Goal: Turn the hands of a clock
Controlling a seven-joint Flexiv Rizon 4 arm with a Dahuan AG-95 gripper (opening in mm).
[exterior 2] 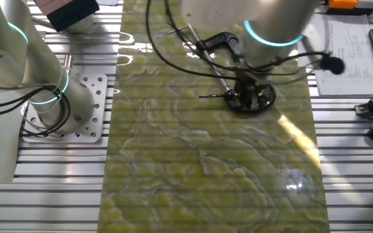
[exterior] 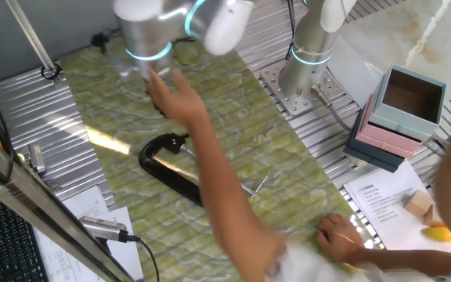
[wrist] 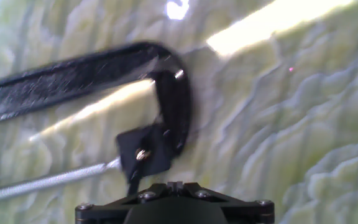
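While one fixed view shows a person's hand [exterior: 180,92], the hand view shows only the C-clamp [wrist: 166,106].

The tabletop [exterior: 22,110] is ribbed, bare metal with a dull silver sheen. Over it lies a green-yellow marbled mat [exterior 2: 206,168], smooth and glossy enough to throw bright glare patches. The C-clamp [wrist: 73,78] has a black, slightly grainy painted frame and a shiny threaded metal screw [wrist: 42,182]. The arm [exterior: 143,23] shows brushed silver metal and glossy white plastic. Printed paper sheets [exterior: 386,200] look matt.
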